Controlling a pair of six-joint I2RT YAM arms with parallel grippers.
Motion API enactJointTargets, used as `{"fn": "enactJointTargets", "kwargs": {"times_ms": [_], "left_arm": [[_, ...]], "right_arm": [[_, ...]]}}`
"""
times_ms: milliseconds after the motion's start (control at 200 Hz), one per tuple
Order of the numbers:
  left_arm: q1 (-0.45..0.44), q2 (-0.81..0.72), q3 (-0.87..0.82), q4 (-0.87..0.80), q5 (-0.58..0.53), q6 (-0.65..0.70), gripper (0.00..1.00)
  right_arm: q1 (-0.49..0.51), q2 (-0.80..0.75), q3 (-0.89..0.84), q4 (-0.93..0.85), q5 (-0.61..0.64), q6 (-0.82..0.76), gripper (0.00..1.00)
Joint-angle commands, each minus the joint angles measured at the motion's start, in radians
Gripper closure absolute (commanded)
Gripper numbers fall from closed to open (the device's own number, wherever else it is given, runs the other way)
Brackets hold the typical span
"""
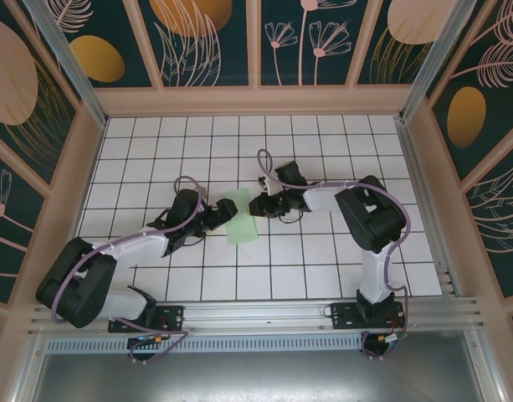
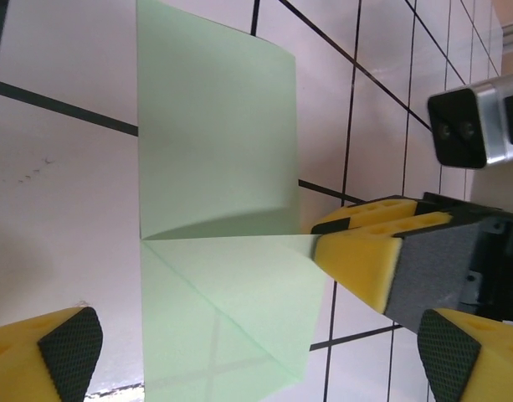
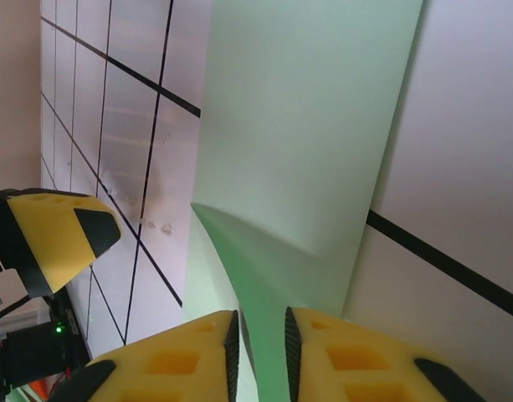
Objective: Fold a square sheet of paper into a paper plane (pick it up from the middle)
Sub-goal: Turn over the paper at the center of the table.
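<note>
The left arm (image 1: 114, 260) reaches from its base at the near left corner across the white gridded worktop (image 1: 323, 268) toward the middle. The left gripper (image 1: 216, 214) sits just at the left edge of the square sheet of paper (image 1: 240, 219). Seen from the left wrist, its jaws stand wide open, one yellow pad (image 2: 59, 347) low at the left and the other low at the right, with the near part of the sheet lying between them and nothing gripped. Whether either pad touches the paper cannot be told. The pale mint-green sheet lies near the centre of the worktop, between the two grippers. It is no longer flat: from above it reads as a narrow strip slanted across the tiles. The left wrist view shows a crease running across it, with a diagonal fold line in the nearer half. At the sheet's right edge is the right gripper (image 1: 258, 206). In the right wrist view its jaws are nearly closed, and the two yellow fingertips (image 3: 197, 352) are closing on a raised ridge of the paper in the thin gap between them. The rest of the sheet stretches away over the tiles. The right arm (image 1: 369, 218) bends back from there to its base at the near right.
</note>
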Motion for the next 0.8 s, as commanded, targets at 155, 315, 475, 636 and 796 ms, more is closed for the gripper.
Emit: {"fn": "enactJointTargets", "kwargs": {"times_ms": [155,315,475,636,796], "left_arm": [[-0.002,0.022,-0.003,0.095,0.075,-0.016,0.02],[-0.002,0.050,-0.005,0.166,0.131,-0.039,0.11],[-0.002,0.099,0.004,0.221,0.166,-0.066,0.21],[-0.002,0.135,0.017,0.214,0.154,-0.064,0.28],[-0.001,0.167,0.027,0.213,0.144,-0.063,0.33]], "right_arm": [[-0.018,-0.015,-0.025,0.117,-0.050,0.034,0.93],[-0.027,-0.029,-0.066,0.183,-0.067,0.094,0.94],[-0.051,-0.034,-0.080,0.195,-0.065,0.109,0.94],[-0.064,-0.037,-0.095,0.208,-0.061,0.127,0.94],[-0.068,-0.043,-0.105,0.214,-0.059,0.129,0.94]]}}
